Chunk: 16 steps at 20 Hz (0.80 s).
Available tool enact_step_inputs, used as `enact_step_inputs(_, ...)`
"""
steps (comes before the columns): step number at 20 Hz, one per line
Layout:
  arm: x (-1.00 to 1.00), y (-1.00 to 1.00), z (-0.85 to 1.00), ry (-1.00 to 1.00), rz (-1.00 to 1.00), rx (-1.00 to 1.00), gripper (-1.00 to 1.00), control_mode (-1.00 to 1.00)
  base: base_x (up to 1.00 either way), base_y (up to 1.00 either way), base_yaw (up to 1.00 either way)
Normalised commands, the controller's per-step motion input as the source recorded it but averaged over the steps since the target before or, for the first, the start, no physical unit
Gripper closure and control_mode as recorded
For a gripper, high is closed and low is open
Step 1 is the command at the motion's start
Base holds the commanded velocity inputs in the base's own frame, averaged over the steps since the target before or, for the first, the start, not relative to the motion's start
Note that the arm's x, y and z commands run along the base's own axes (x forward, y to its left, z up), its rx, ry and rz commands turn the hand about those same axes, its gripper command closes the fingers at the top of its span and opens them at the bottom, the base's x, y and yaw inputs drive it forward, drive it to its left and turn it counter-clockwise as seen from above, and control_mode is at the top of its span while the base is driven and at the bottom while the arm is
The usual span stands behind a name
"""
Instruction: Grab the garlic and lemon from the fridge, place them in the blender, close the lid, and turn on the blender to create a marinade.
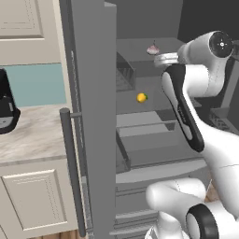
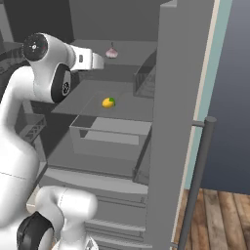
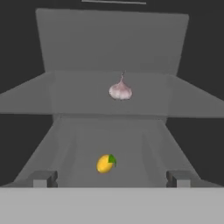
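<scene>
Garlic (image 3: 120, 90) on the upper fridge shelf, well back, upright with its point up; lemon (image 3: 105, 163) one shelf down and nearer the front, lying on its side with a green stub at one end. Probably both light and firm; garlic likely papery and a little crushable at the tip, so best pinched across the fat middle of the bulb, not the point. Lemon rounder and smoother, apt to roll or squirt out of a pinch, so best taken across its short width, squarely. Neither one touched yet. Gripper (image 3: 111, 183) spread wide, nothing between the tips, aimed into the fridge (image 1: 93, 93) with garlic straight ahead and lemon lower. Seen from the left base, garlic (image 1: 152, 49) just beside the arm's forward end, lemon (image 1: 142, 97) apart from it on the shelf below; from the right base, the same pair, garlic (image 2: 112, 52) above, lemon (image 2: 108, 102) below. Door (image 2: 178, 112) swung open, its bar handle (image 2: 197, 176) toward the cameras. Shelves otherwise bare; an open-topped drawer (image 2: 110, 136) under the lemon's shelf, seemingly holding nothing. Wire bins (image 1: 125, 72) on the door's inner side, contents not clear. Dark appliance (image 1: 7, 109) at the left edge on the counter (image 1: 32, 135), cut off by the frame, possibly the blender.
</scene>
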Motion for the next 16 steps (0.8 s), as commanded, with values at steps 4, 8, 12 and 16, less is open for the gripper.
enact_step_inputs(4, 0.4, 0.0, 0.05, 0.13, 0.0, 0.11, -1.0, -1.0, 0.0, 0.0, 0.0)
enact_step_inputs(8, 0.39, 0.02, 0.0, 0.01, -0.03, 0.0, -1.0, -1.0, 0.0, 0.0, 0.0)
enact_step_inputs(12, 0.94, -0.05, 0.0, 0.03, -0.14, 0.0, -1.0, -1.0, 0.0, 0.0, 0.0)
enact_step_inputs(16, 0.71, -0.13, -0.1, 0.08, -0.1, -0.01, -1.0, -1.0, 0.0, 0.0, 0.0)
